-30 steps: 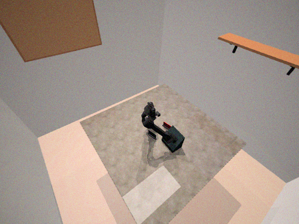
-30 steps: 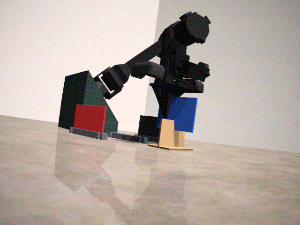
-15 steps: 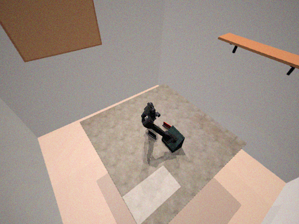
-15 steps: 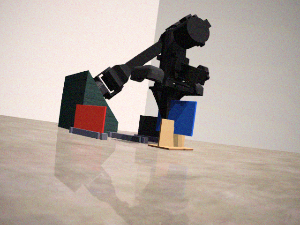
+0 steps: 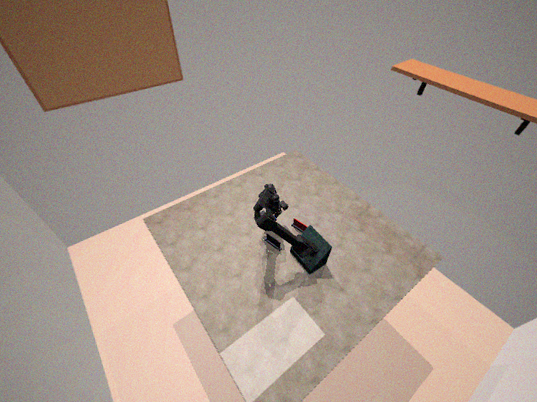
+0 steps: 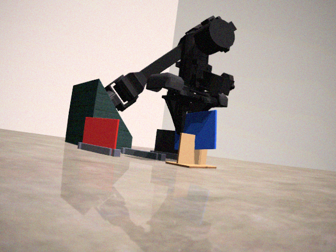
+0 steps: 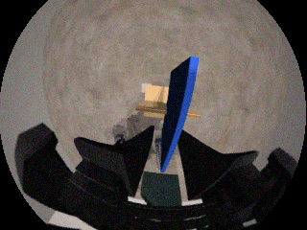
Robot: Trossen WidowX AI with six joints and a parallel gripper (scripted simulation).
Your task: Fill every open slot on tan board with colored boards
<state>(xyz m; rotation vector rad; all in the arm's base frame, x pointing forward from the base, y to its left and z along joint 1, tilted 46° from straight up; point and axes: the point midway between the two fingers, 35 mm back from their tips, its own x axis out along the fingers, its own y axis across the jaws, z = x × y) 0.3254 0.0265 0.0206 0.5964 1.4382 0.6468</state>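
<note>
The gripper [image 5: 276, 213] [image 6: 179, 132] [image 7: 165, 130] is partly open, its fingers parted around the blue board [image 6: 202, 130] [image 7: 186, 103] without clamping it. The blue board is set upright and crosswise over the tan board [image 6: 186, 147] [image 7: 192, 115], just below the gripper. Whether it is fully seated cannot be told. The red board [image 5: 299, 224] [image 6: 100, 133] is held upright in its holder [image 6: 94, 149], apart from the gripper, towards the arm's base [image 5: 318, 251] [image 6: 81, 114].

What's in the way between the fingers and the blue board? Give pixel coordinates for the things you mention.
Nothing that I can see. The fingers [image 6: 178, 115] stand open, one on each side of the blue board [image 6: 202, 130] [image 7: 177, 101].
</note>
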